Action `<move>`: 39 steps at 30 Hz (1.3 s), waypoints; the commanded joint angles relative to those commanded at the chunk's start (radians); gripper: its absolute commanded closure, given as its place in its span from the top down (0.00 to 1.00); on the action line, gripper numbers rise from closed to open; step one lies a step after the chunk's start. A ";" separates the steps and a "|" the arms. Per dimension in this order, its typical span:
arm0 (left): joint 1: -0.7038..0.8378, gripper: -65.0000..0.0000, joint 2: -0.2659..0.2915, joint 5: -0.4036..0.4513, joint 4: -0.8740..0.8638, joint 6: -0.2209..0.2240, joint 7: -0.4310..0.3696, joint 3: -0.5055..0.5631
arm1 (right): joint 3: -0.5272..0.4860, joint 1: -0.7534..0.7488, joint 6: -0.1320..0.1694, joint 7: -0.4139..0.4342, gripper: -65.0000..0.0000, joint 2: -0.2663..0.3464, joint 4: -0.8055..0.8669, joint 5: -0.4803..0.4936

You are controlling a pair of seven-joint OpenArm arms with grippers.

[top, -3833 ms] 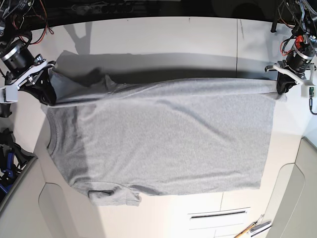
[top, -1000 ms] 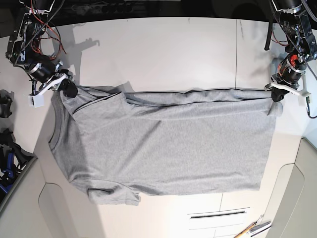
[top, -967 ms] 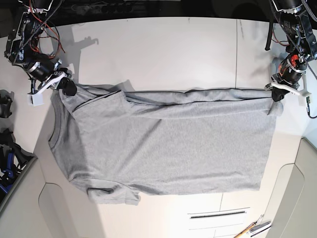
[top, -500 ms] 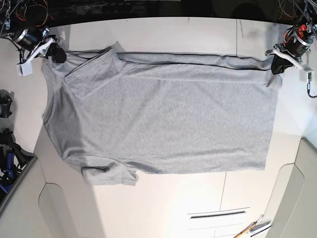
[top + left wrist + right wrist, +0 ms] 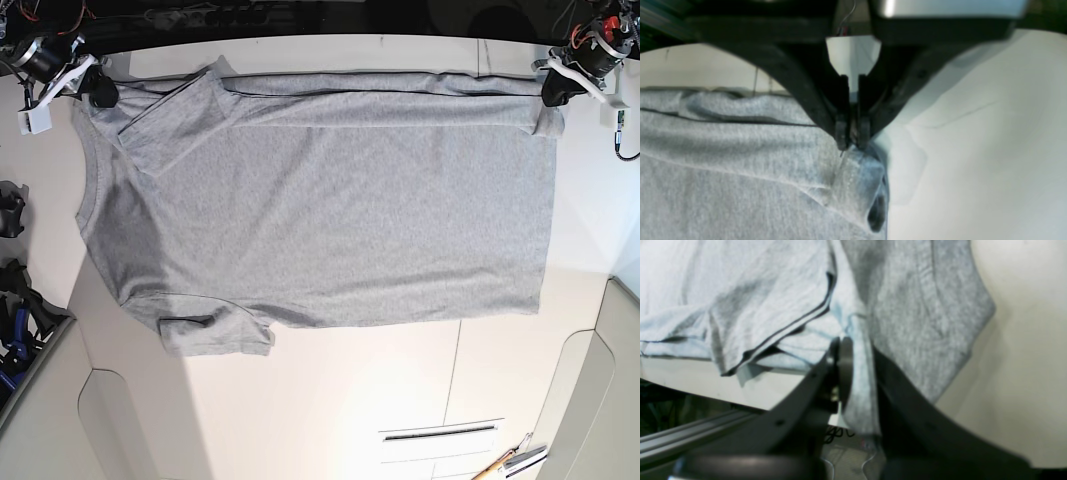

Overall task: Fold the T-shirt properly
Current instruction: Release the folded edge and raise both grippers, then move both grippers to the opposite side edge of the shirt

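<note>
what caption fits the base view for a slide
Both grippers, left and right, pinch the far corners of a grey T-shirt spread on the table.

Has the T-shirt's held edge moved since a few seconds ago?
Yes. The T-shirt edge pinched by both grippers has shifted toward the table's far edge, spreading the shirt flatter.

The grey T-shirt (image 5: 320,200) is spread flat on the table, plain side up, neck leftward, far edge folded over.

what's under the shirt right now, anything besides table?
Only the white table shows around the T-shirt, which lies spread flat with no bulges. The surface beneath it is covered, so that cannot be confirmed. The left gripper and right gripper pinch its far corners.
</note>
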 joint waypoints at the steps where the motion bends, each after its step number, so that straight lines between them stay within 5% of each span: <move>1: 0.000 0.00 0.000 -0.001 0.000 0.000 0.000 0.000 | 0.000 0.000 0.000 0.001 0.00 0.000 0.000 0.000; 5: -0.001 0.01 0.000 -0.001 0.000 0.000 -0.001 0.000 | 0.000 0.001 -0.004 0.011 0.00 0.000 0.000 0.000; 6: -0.001 0.12 0.000 -0.004 0.000 0.000 0.000 0.000 | 0.000 0.003 -0.004 0.028 0.00 0.000 0.000 -0.004; 10: -0.001 0.48 0.000 -0.065 0.001 0.000 0.000 -0.029 | 0.020 0.038 -0.004 0.071 0.34 0.000 0.000 -0.023; 20: -0.042 0.49 -0.001 -0.203 0.002 -0.057 -0.010 -0.208 | 0.179 0.267 -0.004 0.122 0.37 0.000 0.000 -0.032; 28: -0.240 0.49 -0.031 -0.188 0.000 -0.060 -0.010 -0.193 | 0.140 0.569 -0.049 0.204 0.37 0.008 -0.105 -0.223; 32: -0.352 0.49 -0.082 -0.049 -0.022 -0.052 -0.092 -0.080 | 0.024 0.711 -0.050 0.299 0.37 0.045 -0.338 -0.330; 35: -0.435 0.49 -0.120 0.059 -0.087 0.029 -0.161 0.050 | -0.050 0.816 -0.056 0.377 0.38 0.072 -0.538 -0.368; 39: -0.605 0.49 -0.161 0.145 -0.264 0.038 -0.207 0.188 | -0.108 0.947 -0.057 0.415 0.38 0.074 -0.773 -0.427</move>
